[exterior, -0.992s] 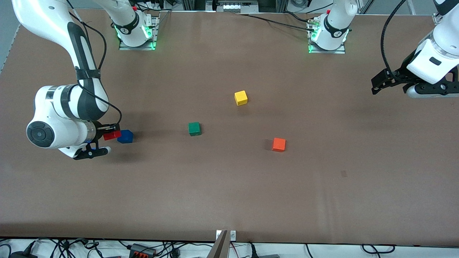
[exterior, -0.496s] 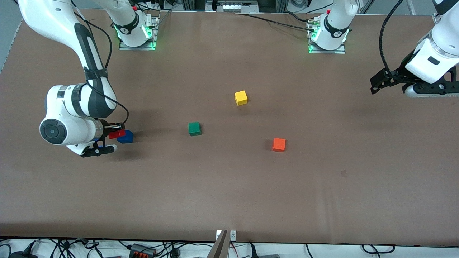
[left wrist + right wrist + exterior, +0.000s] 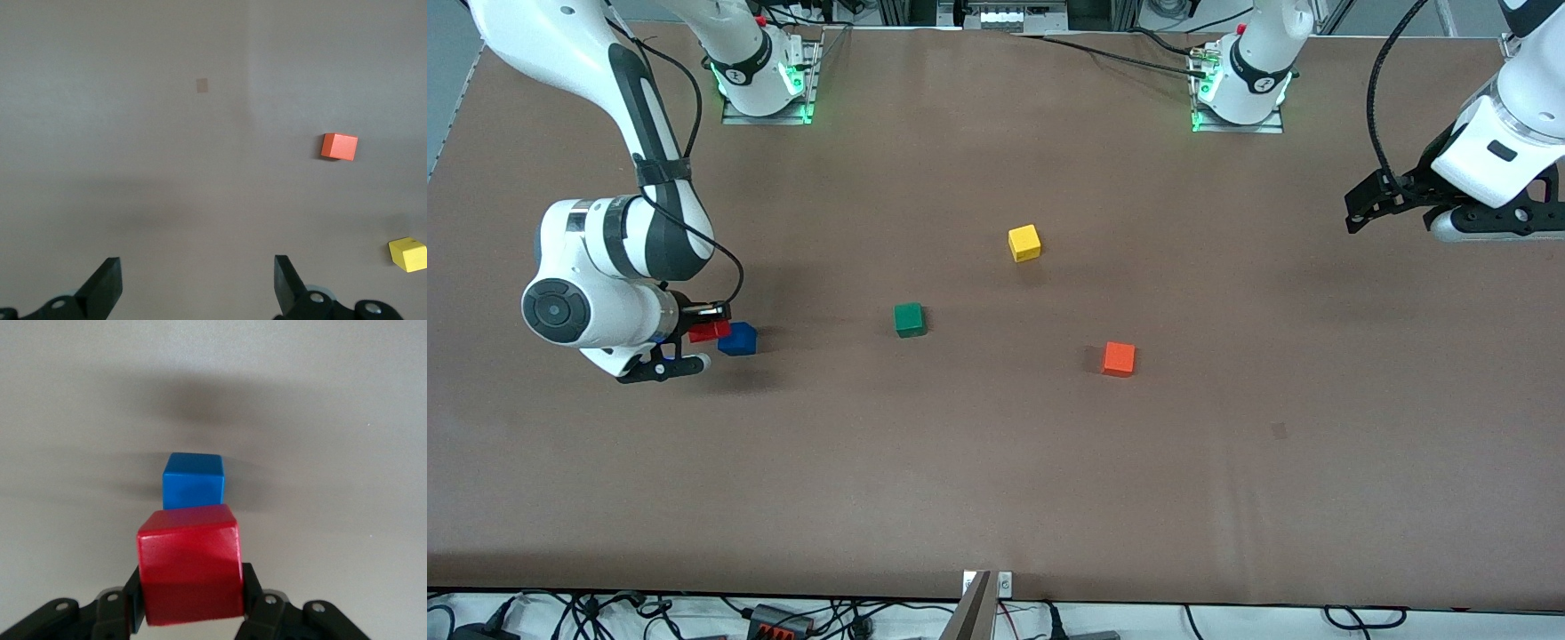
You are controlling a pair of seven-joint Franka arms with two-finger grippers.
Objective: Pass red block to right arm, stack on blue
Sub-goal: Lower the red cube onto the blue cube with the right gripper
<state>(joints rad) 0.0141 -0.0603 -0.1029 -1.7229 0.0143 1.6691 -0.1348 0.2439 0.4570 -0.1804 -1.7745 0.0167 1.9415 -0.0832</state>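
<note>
My right gripper (image 3: 706, 332) is shut on the red block (image 3: 710, 331), which fills the space between the black fingers (image 3: 252, 590). The block hangs low over the table, close beside the blue cube (image 3: 738, 339) on the side toward the right arm's end. In the right wrist view the red block (image 3: 190, 563) overlaps the near edge of the blue cube (image 3: 193, 480); I cannot tell if they touch. My left gripper (image 3: 1357, 212) waits open over the left arm's end of the table, and the left wrist view shows nothing between its fingertips (image 3: 195, 280).
A green cube (image 3: 909, 319) sits mid-table. A yellow cube (image 3: 1024, 243) lies farther from the front camera, and an orange cube (image 3: 1119, 358) lies nearer, toward the left arm's end. The left wrist view shows the orange cube (image 3: 339, 146) and the yellow cube (image 3: 408, 254).
My right arm's wrist has shifted toward the blue cube, carrying the red block closer to it, then eased back slightly. The left arm has barely moved.
</note>
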